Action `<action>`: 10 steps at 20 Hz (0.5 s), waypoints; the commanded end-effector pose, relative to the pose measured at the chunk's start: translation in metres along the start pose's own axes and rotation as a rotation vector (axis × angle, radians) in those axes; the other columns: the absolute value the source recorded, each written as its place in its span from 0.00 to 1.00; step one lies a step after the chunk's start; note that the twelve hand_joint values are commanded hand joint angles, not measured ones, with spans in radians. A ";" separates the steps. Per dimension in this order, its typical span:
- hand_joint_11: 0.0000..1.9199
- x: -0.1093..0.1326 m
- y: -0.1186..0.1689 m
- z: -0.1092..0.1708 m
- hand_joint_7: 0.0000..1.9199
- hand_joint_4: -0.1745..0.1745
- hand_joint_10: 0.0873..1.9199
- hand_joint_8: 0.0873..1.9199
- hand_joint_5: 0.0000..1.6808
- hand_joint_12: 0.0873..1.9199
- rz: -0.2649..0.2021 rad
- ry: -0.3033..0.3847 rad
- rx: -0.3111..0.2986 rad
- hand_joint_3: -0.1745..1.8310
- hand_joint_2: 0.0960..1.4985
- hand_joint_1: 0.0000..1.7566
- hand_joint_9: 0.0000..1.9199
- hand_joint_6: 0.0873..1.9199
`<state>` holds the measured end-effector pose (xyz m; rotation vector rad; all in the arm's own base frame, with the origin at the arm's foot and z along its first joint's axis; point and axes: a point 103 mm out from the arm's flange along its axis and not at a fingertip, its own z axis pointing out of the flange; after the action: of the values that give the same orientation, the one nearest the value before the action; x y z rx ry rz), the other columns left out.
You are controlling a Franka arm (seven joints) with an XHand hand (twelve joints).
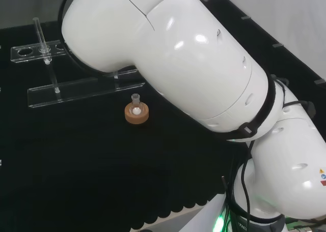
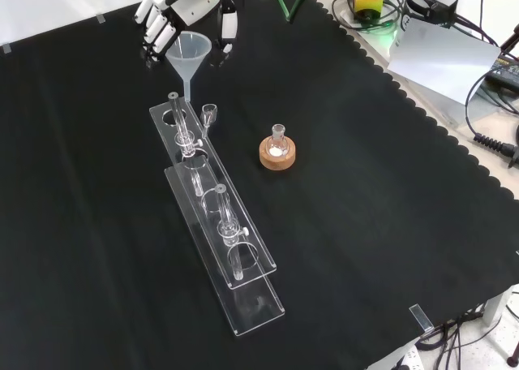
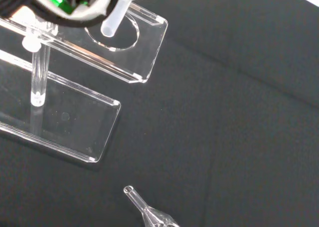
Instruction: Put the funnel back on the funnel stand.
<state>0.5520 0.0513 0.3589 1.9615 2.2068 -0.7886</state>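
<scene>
Fingers (image 2: 154, 31) of the hand (image 2: 180, 5) curled around the white funnel (image 2: 188, 47) at the upper left of the front view, holding it upright. Its stem pointed down just above the upper end of the clear funnel stand (image 2: 212, 216), near the round hole there; in the wrist view the stem tip (image 3: 107, 28) hung over that hole (image 3: 113, 34). Right of the stand, mid-frame on the black table (image 2: 389, 224), a small flask (image 2: 278, 135) sat on a cork ring (image 2: 277, 154).
</scene>
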 end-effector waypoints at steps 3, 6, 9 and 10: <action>0.29 0.001 0.023 0.007 0.25 0.43 0.20 0.30 0.36 0.66 -0.016 0.001 0.002 0.40 0.42 0.50 0.46 0.30; 0.30 0.002 0.025 0.007 0.25 0.43 0.20 0.30 0.36 0.66 -0.017 -0.005 0.000 0.40 0.42 0.50 0.46 0.31; 0.30 0.001 0.036 0.010 0.25 0.43 0.20 0.30 0.36 0.66 -0.023 -0.002 0.019 0.40 0.42 0.50 0.46 0.31; 0.30 0.001 0.039 0.011 0.25 0.43 0.20 0.30 0.36 0.66 -0.023 0.000 0.019 0.40 0.42 0.50 0.46 0.31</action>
<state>0.5728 0.0502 0.3459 1.9472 2.2206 -0.7976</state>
